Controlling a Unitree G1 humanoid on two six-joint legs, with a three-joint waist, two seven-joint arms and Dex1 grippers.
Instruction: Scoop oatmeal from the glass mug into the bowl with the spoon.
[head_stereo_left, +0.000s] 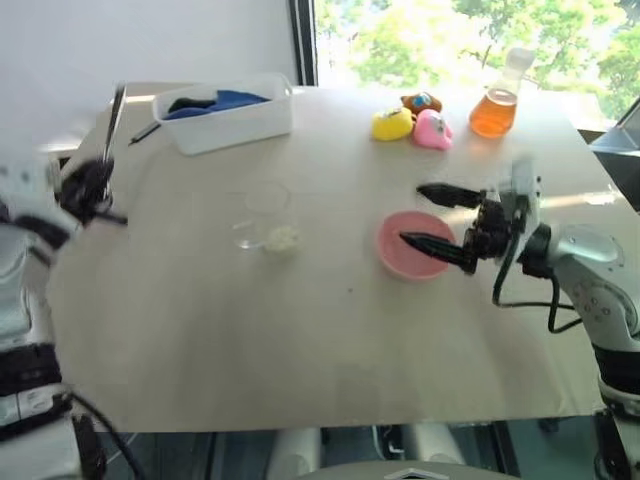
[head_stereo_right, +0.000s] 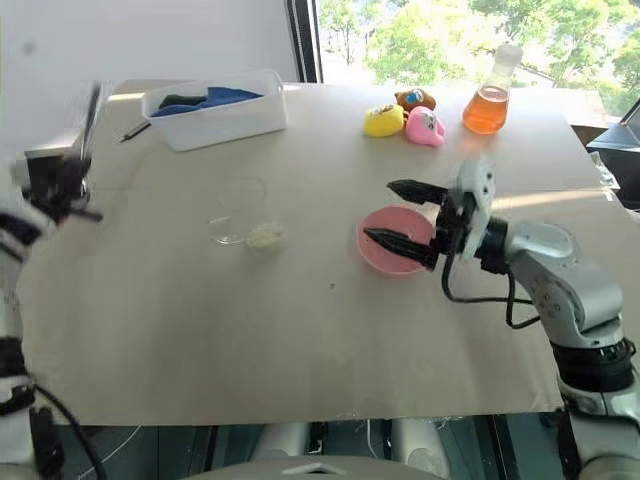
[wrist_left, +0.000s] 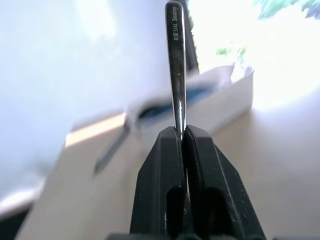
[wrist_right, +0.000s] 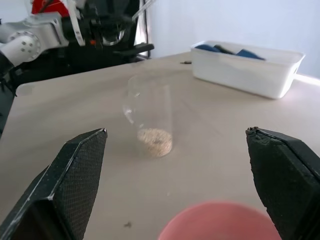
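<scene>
Bright bench (head_stereo_left: 300, 350): mug (head_stereo_left: 268, 218) with oatmeal (head_stereo_left: 284, 238) left of bowl (head_stereo_left: 412, 245). Left gripper (wrist_left: 184, 137) fingers clenched on spoon (wrist_left: 176, 65); right gripper (head_stereo_left: 432, 217) splayed over bowl. Thin handle could twist.

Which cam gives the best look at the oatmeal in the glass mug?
Right wrist view: the oatmeal shows as a pale heap at the bottom of the upright glass mug, unobstructed. Both eye views show it smaller, as a pale patch beside the faint mug outline.
</scene>
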